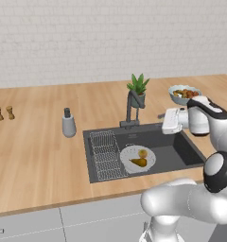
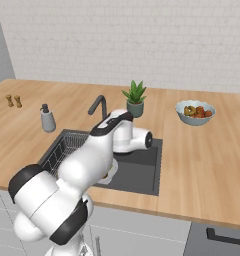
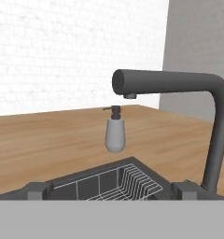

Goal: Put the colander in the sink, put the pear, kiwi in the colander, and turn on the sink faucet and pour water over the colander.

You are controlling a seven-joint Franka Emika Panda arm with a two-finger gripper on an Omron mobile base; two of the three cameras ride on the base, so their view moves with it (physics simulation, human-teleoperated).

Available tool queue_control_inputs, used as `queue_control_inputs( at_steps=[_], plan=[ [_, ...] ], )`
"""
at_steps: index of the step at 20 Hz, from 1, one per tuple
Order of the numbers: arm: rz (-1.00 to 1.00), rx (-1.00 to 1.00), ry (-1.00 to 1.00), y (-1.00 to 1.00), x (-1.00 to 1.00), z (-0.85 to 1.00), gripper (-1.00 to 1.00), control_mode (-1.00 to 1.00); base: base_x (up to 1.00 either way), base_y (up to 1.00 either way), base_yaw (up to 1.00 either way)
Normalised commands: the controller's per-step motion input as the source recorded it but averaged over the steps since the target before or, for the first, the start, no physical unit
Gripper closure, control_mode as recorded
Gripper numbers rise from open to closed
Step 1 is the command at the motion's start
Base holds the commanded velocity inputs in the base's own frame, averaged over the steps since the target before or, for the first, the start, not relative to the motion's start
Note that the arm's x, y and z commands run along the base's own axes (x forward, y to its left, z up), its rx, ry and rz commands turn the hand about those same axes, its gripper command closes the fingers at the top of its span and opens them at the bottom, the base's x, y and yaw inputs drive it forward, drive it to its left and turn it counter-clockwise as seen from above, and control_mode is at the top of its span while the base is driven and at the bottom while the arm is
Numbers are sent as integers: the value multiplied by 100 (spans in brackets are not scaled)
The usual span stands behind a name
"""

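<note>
The white colander (image 1: 129, 154) lies in the dark sink (image 1: 181, 150), right of the wire rack (image 1: 105, 153). In it sit the round kiwi (image 1: 143, 153) and the brownish pear (image 1: 139, 162). The dark gooseneck sink faucet (image 1: 131, 109) stands at the sink's back rim, with no water running from it. My gripper (image 1: 161, 116) hovers above the sink's back right, apart from the faucet and pointing left at it. In the hand view the faucet (image 3: 172, 83) arches across, and my gripper (image 3: 111, 191) is open with one fingertip (image 3: 37, 190) on each side and nothing between them.
A grey soap dispenser (image 1: 68, 124) stands left of the sink. A potted plant (image 1: 138, 90) is right behind the faucet. A fruit-filled bowl (image 1: 183, 93) sits at the back right. Two small shakers (image 1: 4, 113) stand far left. In the right base view my arm covers much of the sink (image 2: 142, 167).
</note>
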Motion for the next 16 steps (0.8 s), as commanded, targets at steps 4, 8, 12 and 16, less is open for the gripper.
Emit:
queue_control_inputs(
  at_steps=[4,8,12,16],
  plan=[
    [-3,-2,-8,0,4,-6,-100,-100,0,0,0],
    [-12,0,-3,2,21,0,-100,-100,0,0,0],
    [-13,0,0,10,23,-2,-100,-100,0,0,0],
    [-11,0,0,10,21,0,-100,-100,0,0,0]
  ],
)
